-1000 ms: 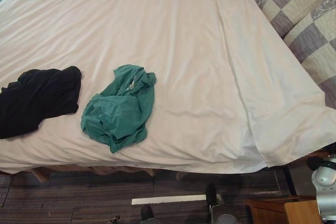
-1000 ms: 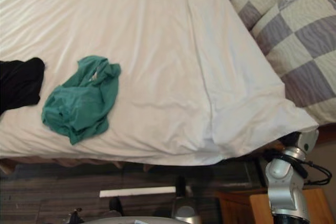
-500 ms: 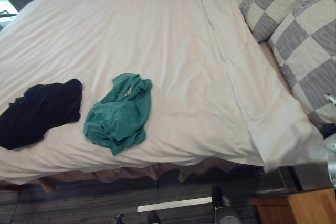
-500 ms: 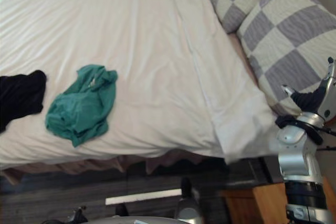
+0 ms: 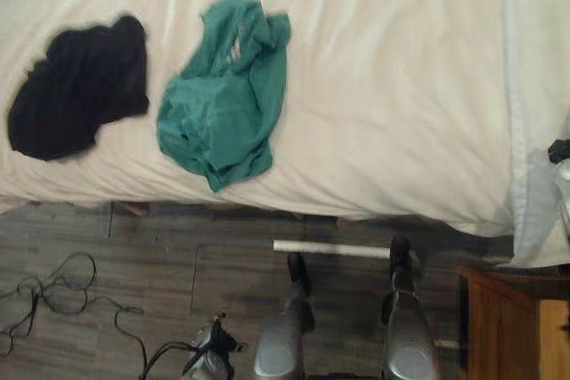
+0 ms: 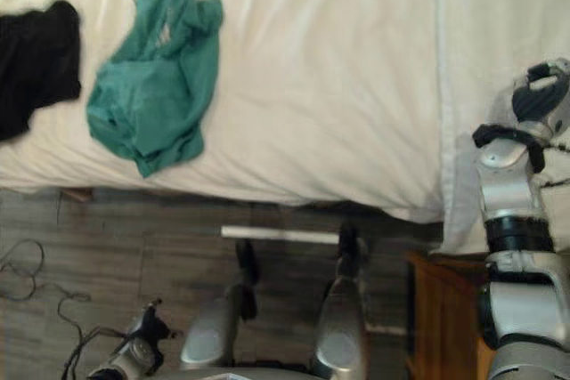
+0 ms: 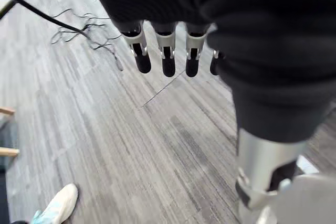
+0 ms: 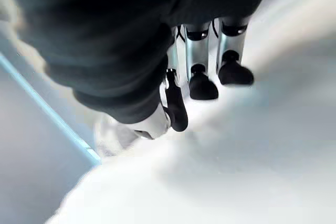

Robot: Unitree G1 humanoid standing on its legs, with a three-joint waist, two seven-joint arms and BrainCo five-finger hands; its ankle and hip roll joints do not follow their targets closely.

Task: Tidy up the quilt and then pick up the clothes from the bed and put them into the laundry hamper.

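Two garments lie on the white quilt (image 5: 383,86) near the bed's near edge: a crumpled teal-green one (image 5: 227,100) and, just left of it, a black one (image 5: 80,82). The left hand (image 7: 165,51) hangs relaxed, empty, over the grey floor (image 7: 105,129). The right hand (image 8: 202,72), at the quilt's right edge, has curled fingers above white fabric, holding nothing.

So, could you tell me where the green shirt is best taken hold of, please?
Probably at the bunched lower end of the green shirt, nearest the bed's edge. The folds pile up there, giving the hand something to close on. Come from above, on the floor side, since the shirt lies flat on the quilt.
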